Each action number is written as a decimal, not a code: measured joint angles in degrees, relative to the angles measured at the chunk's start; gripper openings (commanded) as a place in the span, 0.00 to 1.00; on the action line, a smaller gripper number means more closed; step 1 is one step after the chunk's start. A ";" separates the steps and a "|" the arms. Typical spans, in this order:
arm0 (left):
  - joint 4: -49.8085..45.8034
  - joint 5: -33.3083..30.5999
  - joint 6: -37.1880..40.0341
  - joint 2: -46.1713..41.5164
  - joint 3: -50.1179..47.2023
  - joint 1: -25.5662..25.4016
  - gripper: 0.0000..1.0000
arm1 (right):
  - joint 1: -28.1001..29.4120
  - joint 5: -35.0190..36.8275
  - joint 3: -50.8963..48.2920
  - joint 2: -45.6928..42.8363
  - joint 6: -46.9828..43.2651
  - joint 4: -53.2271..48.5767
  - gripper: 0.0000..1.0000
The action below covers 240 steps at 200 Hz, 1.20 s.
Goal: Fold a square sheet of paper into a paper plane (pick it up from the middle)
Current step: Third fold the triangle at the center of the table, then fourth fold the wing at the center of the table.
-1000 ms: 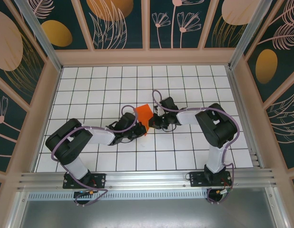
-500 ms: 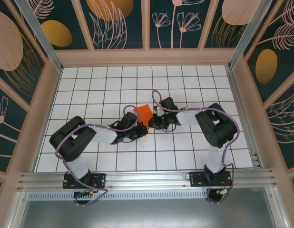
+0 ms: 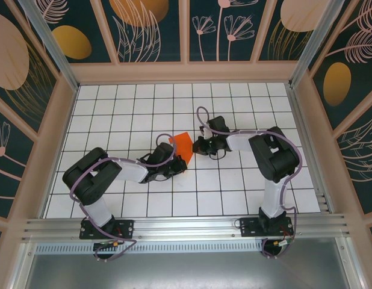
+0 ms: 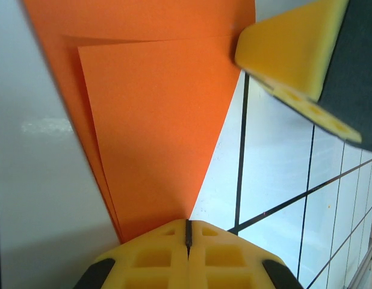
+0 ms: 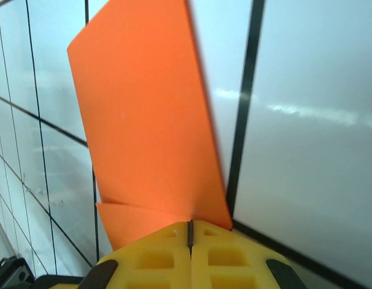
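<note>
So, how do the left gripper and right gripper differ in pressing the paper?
The left gripper presses the orange paper down at its narrow tip; the right gripper presses along a wider edge. The left gripper meets it from the near side, the right gripper from the right. Both are shut.

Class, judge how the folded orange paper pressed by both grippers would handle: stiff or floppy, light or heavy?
Probably light: the orange paper is thin, layered sheet. Likely stiffer than flat paper, since its folds hold it straight between left gripper and right gripper. May crease easily.
</note>
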 measured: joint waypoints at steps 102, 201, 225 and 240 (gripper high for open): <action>-3.23 -0.26 0.24 -2.01 -0.09 -0.15 0.02 | -3.02 4.48 3.65 -0.72 -0.42 -2.32 0.02; -10.29 -12.20 1.77 -8.24 3.80 -0.17 0.13 | -2.78 -1.99 -4.11 -9.18 2.69 -1.66 0.37; -11.06 -14.62 1.73 -6.86 4.76 -0.17 0.12 | -2.25 -3.28 -4.09 -8.39 2.69 -1.36 0.37; -11.54 -15.45 1.70 -6.08 4.83 -0.17 0.12 | -1.86 -3.93 -4.09 -7.26 2.67 -1.22 0.37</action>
